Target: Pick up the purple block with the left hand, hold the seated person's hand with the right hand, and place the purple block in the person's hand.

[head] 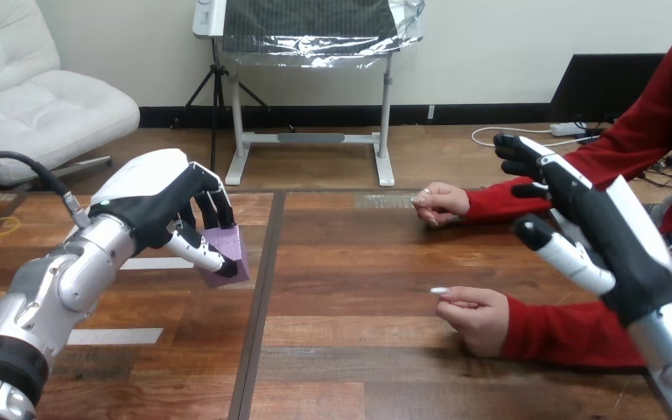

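Note:
My left hand [162, 203] is raised over the left part of the table, its fingers and thumb curled round the purple block [228, 254], which hangs clear of the wood. My right hand [591, 232] is lifted at the right with straight fingers, open and holding nothing. It hovers above the red sleeves of the person's two arms. The person's nearer hand [472, 317] rests on the table below my right hand, loosely closed. Farther back, well right of the middle seam, lies the person's other hand [440, 203]. Neither touches my hands.
A dark seam [262, 289] runs down the wooden table [359, 262] between its panels. Pale tape strips [114, 336] lie on the left panel under my left arm. A yellow ring mark [0, 226] sits near the far left edge.

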